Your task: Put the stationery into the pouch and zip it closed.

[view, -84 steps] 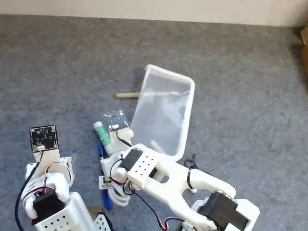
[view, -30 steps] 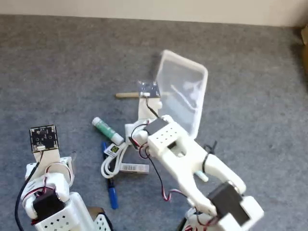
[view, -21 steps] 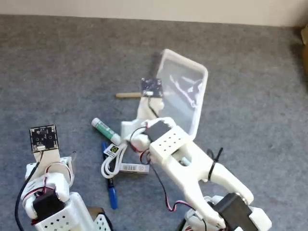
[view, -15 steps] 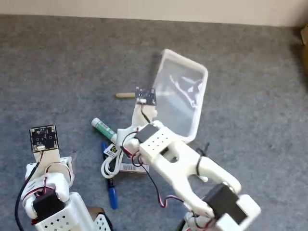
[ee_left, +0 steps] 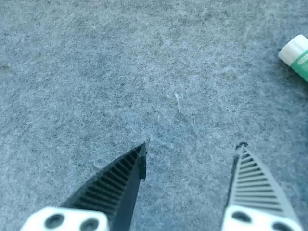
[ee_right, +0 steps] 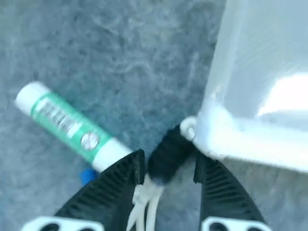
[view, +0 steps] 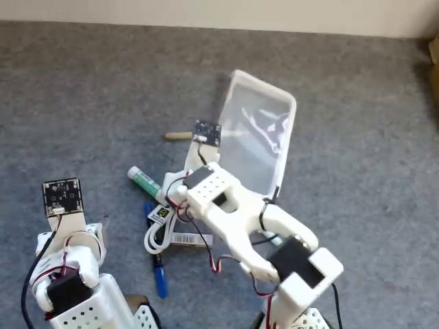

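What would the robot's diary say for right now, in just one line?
right gripper: open, by pouch corner | left gripper: open, over carpet | glue stick, pen, cable: outside pouch

We look down on a grey, felt-like carpet (view: 82, 82) that covers the whole surface, its nap faintly mottled under soft, even light. Along the far edge runs a pale cream strip (view: 206, 14). At the far right edge a brown object (view: 434, 62) pokes in.
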Robot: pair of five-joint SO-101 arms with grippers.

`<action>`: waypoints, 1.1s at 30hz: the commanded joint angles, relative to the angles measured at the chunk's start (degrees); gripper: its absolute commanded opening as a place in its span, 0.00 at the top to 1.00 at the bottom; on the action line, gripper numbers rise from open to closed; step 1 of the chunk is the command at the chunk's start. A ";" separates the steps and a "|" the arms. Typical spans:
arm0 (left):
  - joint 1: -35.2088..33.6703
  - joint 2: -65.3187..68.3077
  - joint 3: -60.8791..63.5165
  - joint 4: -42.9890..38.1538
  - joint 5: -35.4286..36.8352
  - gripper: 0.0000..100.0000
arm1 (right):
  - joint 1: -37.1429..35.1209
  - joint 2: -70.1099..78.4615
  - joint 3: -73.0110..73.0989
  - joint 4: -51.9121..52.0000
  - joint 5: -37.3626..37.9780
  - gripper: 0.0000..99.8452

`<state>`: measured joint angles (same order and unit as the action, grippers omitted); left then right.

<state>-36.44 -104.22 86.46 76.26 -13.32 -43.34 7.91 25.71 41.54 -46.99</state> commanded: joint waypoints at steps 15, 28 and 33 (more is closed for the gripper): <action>-0.40 -0.48 -0.75 -1.14 -0.18 0.72 | 1.10 0.48 -9.80 8.13 6.07 1.00; -0.40 -0.48 -0.13 -1.76 -0.18 0.72 | 0.92 -14.55 -9.63 24.75 22.51 1.00; -0.40 -0.48 -0.13 -1.85 -0.18 0.72 | 1.01 -17.10 -9.63 34.95 32.88 1.00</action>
<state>-36.44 -104.22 86.46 76.26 -13.32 -42.73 -4.75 18.59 70.55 -20.35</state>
